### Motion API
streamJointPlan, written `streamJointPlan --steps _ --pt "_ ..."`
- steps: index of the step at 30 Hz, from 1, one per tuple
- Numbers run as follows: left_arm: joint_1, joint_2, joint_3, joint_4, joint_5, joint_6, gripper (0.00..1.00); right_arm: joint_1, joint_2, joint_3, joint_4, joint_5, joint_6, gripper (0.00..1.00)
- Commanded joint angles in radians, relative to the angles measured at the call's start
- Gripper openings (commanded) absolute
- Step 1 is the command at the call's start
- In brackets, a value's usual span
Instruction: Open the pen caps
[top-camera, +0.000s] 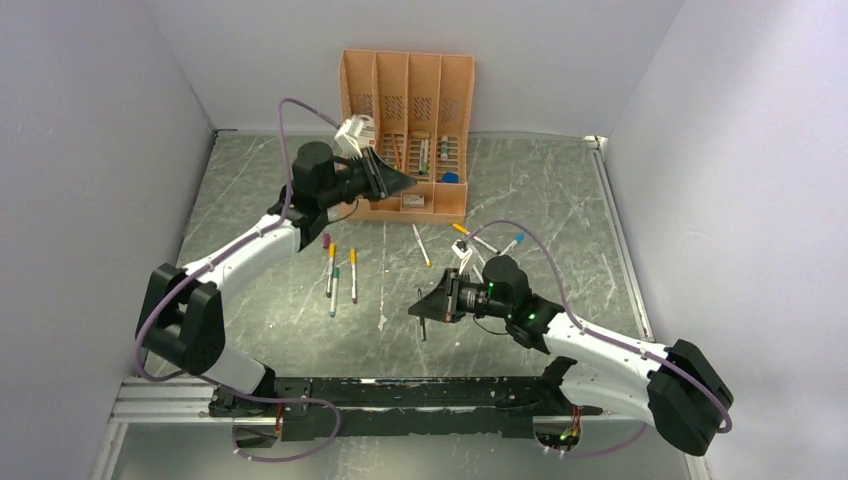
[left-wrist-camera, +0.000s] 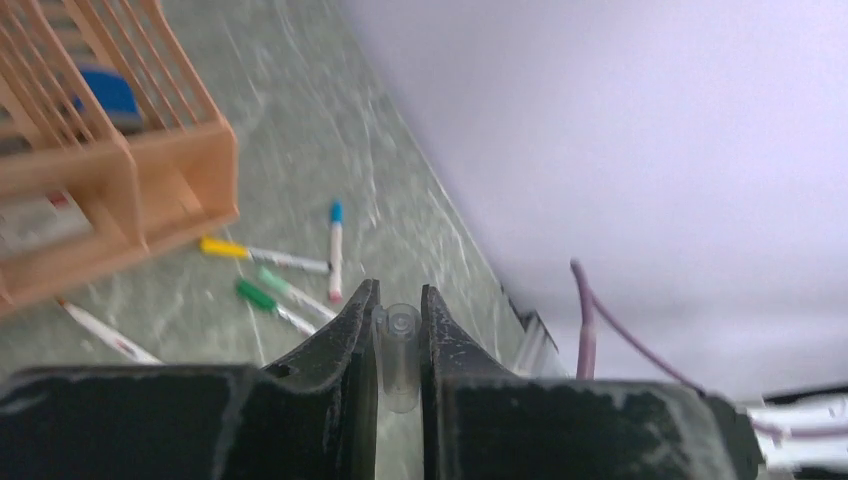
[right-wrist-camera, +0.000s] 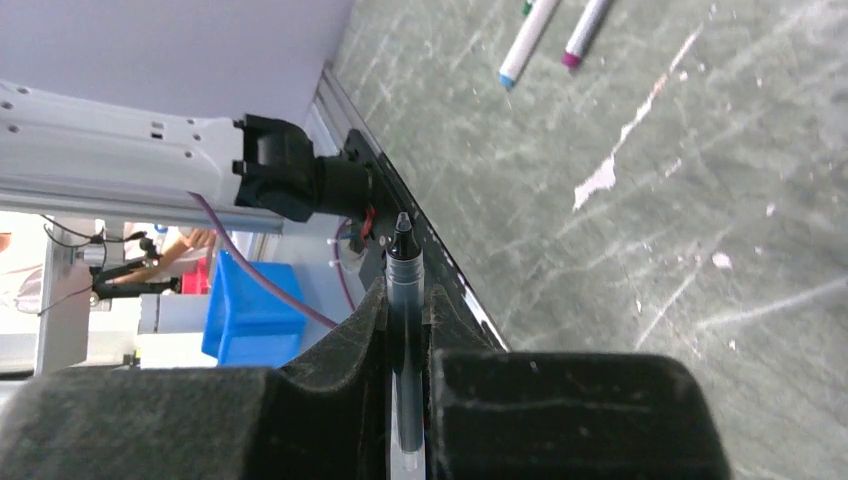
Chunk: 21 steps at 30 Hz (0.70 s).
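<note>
My left gripper (left-wrist-camera: 398, 297) is shut on a short clear pen cap (left-wrist-camera: 400, 352), held upright between the jaws. In the top view the left gripper (top-camera: 400, 182) hangs just in front of the organiser. My right gripper (right-wrist-camera: 405, 298) is shut on a dark pen (right-wrist-camera: 403, 250) whose bare black tip sticks out past the fingertips. Seen from above, the right gripper (top-camera: 416, 308) is well above the middle of the table. Several capped pens (top-camera: 334, 280) lie left of centre, one pen (top-camera: 421, 245) lies alone, and more pens (top-camera: 487, 242) lie beside the right wrist.
A peach-orange organiser (top-camera: 452, 190) with stationery stands at the back centre. A loose purple cap (top-camera: 326, 240) lies by the left pens. Grey walls close in on both sides, and a metal rail (top-camera: 160, 400) runs along the near edge.
</note>
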Motion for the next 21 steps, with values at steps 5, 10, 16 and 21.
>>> streamJointPlan --steps 5,10,16,21 --pt "0.074 0.085 0.160 -0.057 -0.024 0.076 0.07 0.006 -0.002 0.093 -0.207 0.035 -0.091 0.00" --pt "0.079 0.004 0.098 -0.246 -0.061 0.122 0.07 -0.007 0.154 0.375 -0.596 0.304 -0.341 0.00" --pt "0.075 -0.166 -0.078 -0.374 -0.132 0.127 0.07 -0.057 0.397 0.640 -0.782 0.590 -0.516 0.00" --pt "0.075 -0.265 -0.126 -0.497 -0.161 0.149 0.07 -0.113 0.581 0.783 -0.798 0.667 -0.598 0.00"
